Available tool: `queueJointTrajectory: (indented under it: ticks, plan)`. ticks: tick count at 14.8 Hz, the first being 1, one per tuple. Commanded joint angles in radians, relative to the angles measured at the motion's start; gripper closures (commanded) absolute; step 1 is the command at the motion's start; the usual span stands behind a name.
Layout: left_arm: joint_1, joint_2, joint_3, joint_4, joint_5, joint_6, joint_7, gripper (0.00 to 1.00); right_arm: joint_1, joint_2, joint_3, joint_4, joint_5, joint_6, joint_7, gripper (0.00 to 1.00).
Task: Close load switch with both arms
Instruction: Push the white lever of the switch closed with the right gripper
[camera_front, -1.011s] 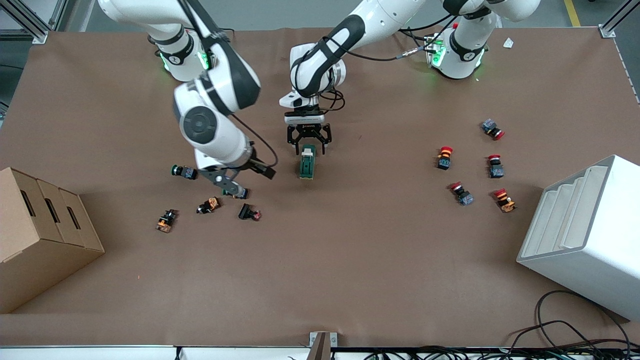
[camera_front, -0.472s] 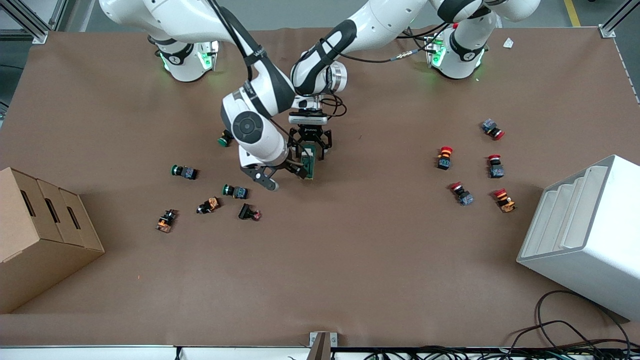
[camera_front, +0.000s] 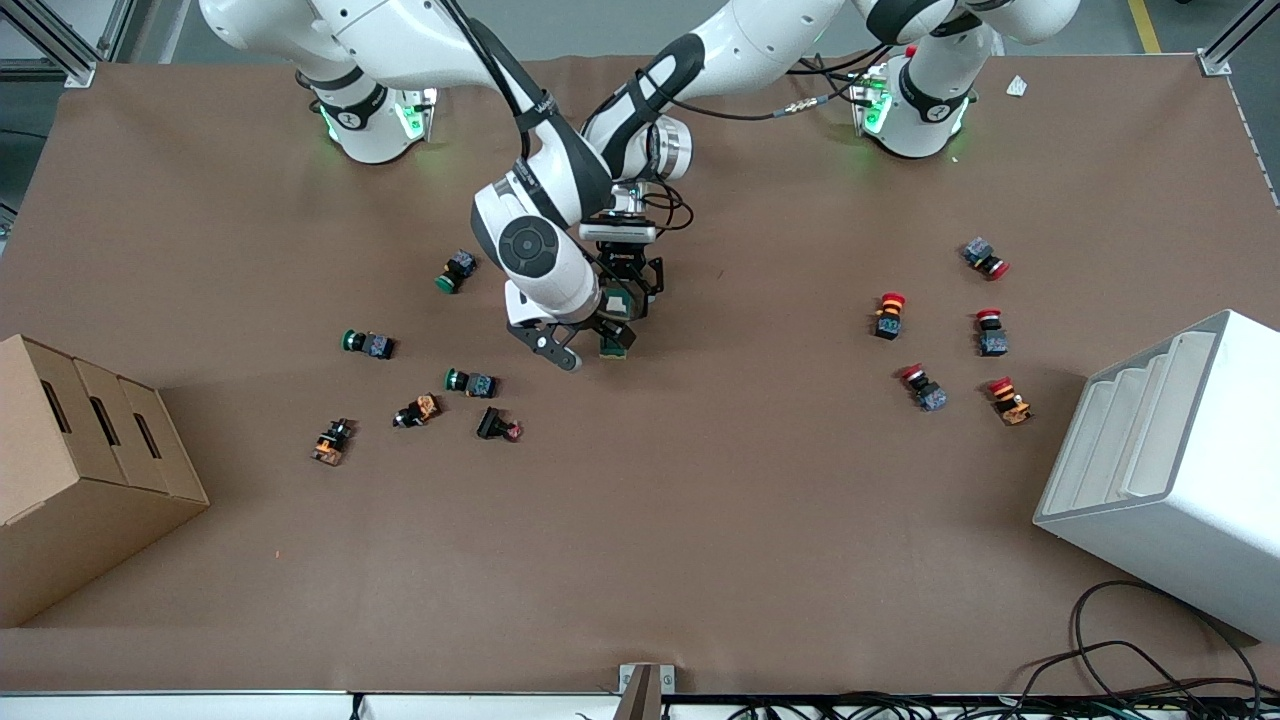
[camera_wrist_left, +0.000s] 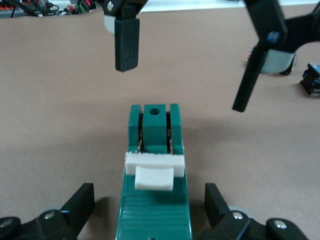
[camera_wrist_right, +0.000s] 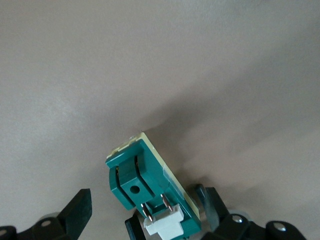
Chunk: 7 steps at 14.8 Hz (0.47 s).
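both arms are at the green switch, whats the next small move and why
Probably close the left gripper on the switch: its jaws stand open, one on each side of the green body, not gripping it. The right gripper, also open, hangs over the same switch, so a firm hold likely comes before any push on the white lever.

Even overhead light, soft shadows, wrist views slightly blurred.
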Motion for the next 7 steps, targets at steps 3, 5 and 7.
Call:
queueJointTrajectory:
  ticks: [3, 5, 7]
  plan:
    - [-0.021, 0.040, 0.005, -0.023, 0.070, -0.024, -0.069, 0.02, 0.067, 0.015, -0.012, -0.018, 0.066, 0.041, 0.040, 0.00]
    - [-0.023, 0.060, 0.006, -0.020, 0.112, -0.048, -0.072, 0.02, 0.079, 0.026, -0.012, -0.020, 0.066, 0.055, 0.054, 0.00]
    - [-0.023, 0.074, 0.006, -0.017, 0.128, -0.068, -0.072, 0.02, 0.097, 0.041, -0.012, -0.020, 0.066, 0.072, 0.072, 0.00]
